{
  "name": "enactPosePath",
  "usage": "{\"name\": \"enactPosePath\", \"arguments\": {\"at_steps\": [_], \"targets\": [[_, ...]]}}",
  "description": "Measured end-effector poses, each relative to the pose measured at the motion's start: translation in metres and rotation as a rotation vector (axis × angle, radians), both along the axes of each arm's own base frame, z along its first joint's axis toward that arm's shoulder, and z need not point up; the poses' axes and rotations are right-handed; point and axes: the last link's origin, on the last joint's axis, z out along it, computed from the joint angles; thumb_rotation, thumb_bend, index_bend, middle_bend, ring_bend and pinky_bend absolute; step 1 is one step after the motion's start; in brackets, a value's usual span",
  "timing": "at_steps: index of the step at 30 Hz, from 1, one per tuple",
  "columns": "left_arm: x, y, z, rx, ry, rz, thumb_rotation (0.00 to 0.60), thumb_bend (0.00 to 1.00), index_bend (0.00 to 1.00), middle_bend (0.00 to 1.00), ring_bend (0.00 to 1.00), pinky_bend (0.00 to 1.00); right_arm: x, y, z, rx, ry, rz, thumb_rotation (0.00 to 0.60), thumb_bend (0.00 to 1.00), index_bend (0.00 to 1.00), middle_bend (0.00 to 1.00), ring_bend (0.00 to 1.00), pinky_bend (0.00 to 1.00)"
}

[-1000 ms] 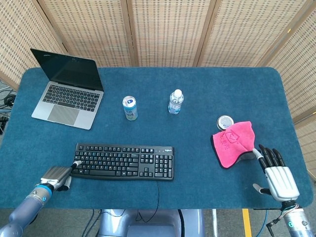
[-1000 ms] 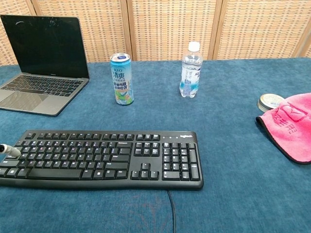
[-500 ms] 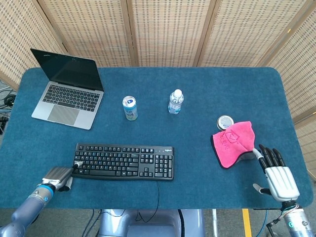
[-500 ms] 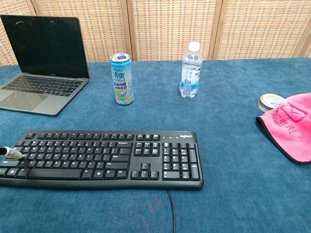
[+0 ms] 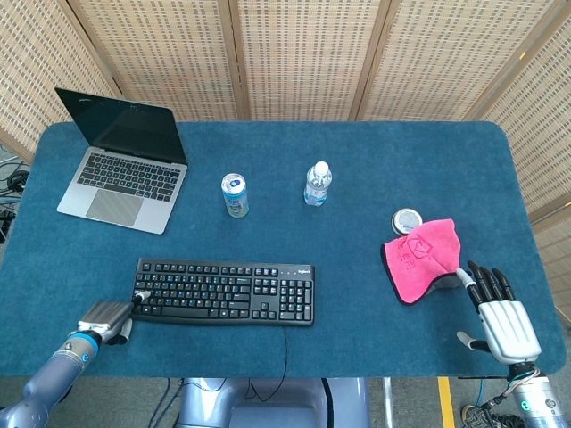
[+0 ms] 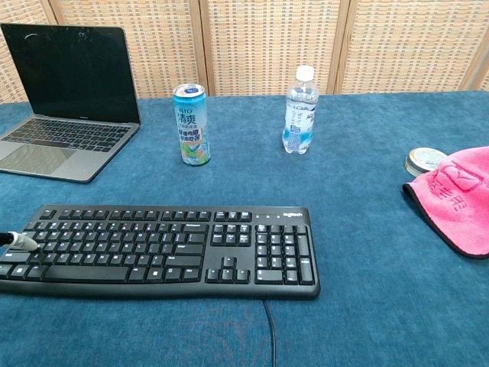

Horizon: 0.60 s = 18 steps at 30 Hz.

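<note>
Your left robot hand (image 5: 105,318) sits at the near left corner of the bench (image 5: 375,152), curled in with one finger (image 6: 18,241) stretched onto the left end of the black keyboard (image 5: 223,291), touching its keys; the step in hand looks like key-pressing, and the next move likely calls for a small, accurate shift of that fingertip over the chosen key. Your right robot hand (image 5: 503,317) hovers flat, fingers wide, holding nothing, just beside the pink cloth (image 5: 421,256). The keyboard reads "logitech"; the can (image 6: 190,124) reads "RIO"; the cloth's logo is unreadable.
</note>
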Motion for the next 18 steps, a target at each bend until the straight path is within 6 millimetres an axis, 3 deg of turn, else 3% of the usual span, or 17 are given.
{"name": "enactPosePath", "arguments": {"at_steps": [6,8,9,12,14,16,18], "targets": [[0.007,0.002,0.009,0.045,-0.015,-0.029,0.6,0.78,0.0,0.68,0.64,0.43,0.0,0.0,0.0,-0.001,-0.001,-0.001,0.6,0.02,0.0,0.0,0.0,0.0],[0.01,0.003,0.013,0.062,-0.03,-0.034,0.6,0.66,0.0,0.64,0.61,0.43,0.0,0.0,0.001,-0.002,-0.002,0.0,0.6,0.02,0.0,0.0,0.0,0.0],[0.013,0.003,0.017,0.075,-0.04,-0.039,0.6,0.61,0.0,0.6,0.58,0.43,0.0,0.0,0.001,-0.001,-0.002,0.0,0.6,0.02,0.0,0.0,0.0,0.0],[0.018,0.004,0.025,0.119,-0.067,-0.063,0.6,0.43,0.0,0.31,0.38,0.37,0.0,0.0,0.0,0.001,-0.001,0.0,0.6,0.02,0.0,0.0,0.0,0.0],[0.021,0.003,0.031,0.156,-0.082,-0.086,0.6,0.34,0.0,0.11,0.21,0.24,0.0,0.0,0.0,0.003,0.001,0.0,0.6,0.02,0.0,0.0,0.0,0.0],[0.023,0.002,0.037,0.213,-0.105,-0.116,0.6,0.27,0.0,0.02,0.08,0.15,0.0,0.0,-0.001,0.004,0.002,-0.001,0.6,0.03,0.0,0.0,0.0,0.0],[0.024,-0.001,0.042,0.278,-0.134,-0.15,0.6,0.22,0.0,0.0,0.01,0.08,-0.001,0.0,-0.001,0.005,0.003,-0.002,0.6,0.03,0.0,0.0,0.0,0.0]]}}
